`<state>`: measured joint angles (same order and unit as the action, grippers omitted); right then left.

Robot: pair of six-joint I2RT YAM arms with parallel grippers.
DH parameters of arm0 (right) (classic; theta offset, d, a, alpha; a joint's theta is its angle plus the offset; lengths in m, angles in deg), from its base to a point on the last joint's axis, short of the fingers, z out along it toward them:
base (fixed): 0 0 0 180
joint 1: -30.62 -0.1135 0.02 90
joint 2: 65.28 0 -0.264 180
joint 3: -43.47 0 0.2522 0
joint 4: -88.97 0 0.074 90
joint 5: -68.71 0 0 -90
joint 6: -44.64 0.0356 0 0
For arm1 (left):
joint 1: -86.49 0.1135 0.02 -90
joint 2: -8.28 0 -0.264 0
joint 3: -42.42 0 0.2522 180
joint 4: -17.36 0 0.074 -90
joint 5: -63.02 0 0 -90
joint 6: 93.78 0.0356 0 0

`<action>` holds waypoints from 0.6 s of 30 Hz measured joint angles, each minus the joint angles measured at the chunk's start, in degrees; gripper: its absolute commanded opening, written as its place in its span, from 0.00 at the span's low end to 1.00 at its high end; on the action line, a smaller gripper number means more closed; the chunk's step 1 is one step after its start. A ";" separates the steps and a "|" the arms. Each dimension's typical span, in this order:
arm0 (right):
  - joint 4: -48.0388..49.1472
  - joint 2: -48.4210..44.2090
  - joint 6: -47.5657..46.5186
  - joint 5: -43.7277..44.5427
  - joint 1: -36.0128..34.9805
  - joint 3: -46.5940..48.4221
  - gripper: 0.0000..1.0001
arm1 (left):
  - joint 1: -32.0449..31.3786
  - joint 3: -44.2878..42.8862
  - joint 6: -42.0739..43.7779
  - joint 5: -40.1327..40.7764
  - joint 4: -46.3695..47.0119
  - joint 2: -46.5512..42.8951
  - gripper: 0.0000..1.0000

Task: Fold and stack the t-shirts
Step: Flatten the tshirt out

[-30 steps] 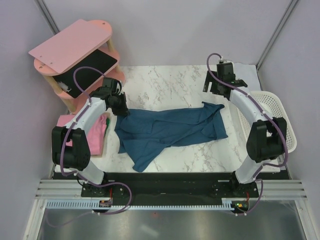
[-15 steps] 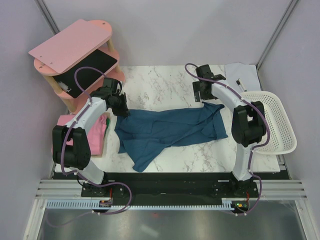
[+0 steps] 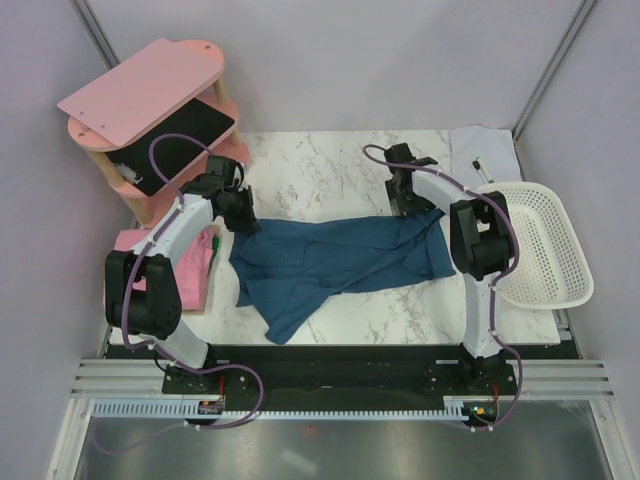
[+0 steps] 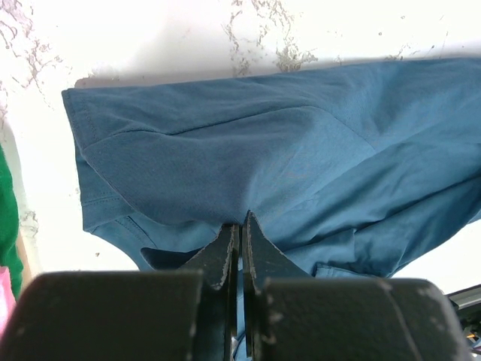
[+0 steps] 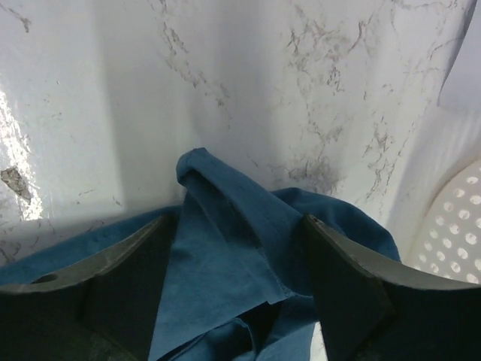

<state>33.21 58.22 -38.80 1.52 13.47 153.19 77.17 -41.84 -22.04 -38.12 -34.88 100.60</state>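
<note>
Overhead, the dark teal t-shirt (image 3: 340, 262) is seen rumpled across the marble desk (image 3: 320, 165), with the pink t-shirt (image 3: 193, 275) at the left edge.

Left wrist: the left hand (image 4: 240, 226) is pressed together, pinching a teal fold, presumably to anchor it.

Right wrist: the right hand (image 5: 234, 226) is spread astride a raised corner, which is not yet gripped.

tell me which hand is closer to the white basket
Right. The right hand hovers at a corner of the teal shirt near the white basket; the left hand grips the shirt across the table.

The teal t-shirt (image 3: 340, 260) lies crumpled on the table (image 3: 330, 165) — left tool (image 3: 243, 218), right tool (image 3: 405, 200) at its far corners.
</note>
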 measured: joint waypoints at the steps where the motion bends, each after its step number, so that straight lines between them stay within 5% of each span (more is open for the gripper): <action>1: 0.20 0.28 -0.07 -0.04 0.02 0.02 0.70 | 0.00 0.00 0.00 0.00 0.00 0.00 0.02; 4: 0.87 0.70 -0.31 0.04 0.00 0.57 0.42 | 0.00 0.00 0.00 0.00 -0.02 0.00 0.02; 5: 1.07 0.98 -0.24 0.13 0.00 1.01 0.20 | 0.00 0.00 0.00 0.00 -0.02 0.00 0.02; 7: 1.90 1.75 -0.13 0.39 0.00 1.84 0.04 | 0.00 0.00 0.00 0.02 -0.02 0.00 0.02; 18: 7.37 -4.17 1.20 2.89 0.00 -2.58 0.00 | 0.00 -0.20 0.35 0.55 -0.50 -0.11 0.02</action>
<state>40.58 54.05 -37.59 4.40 13.47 150.61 77.17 -42.04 -21.69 -37.57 -35.38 100.49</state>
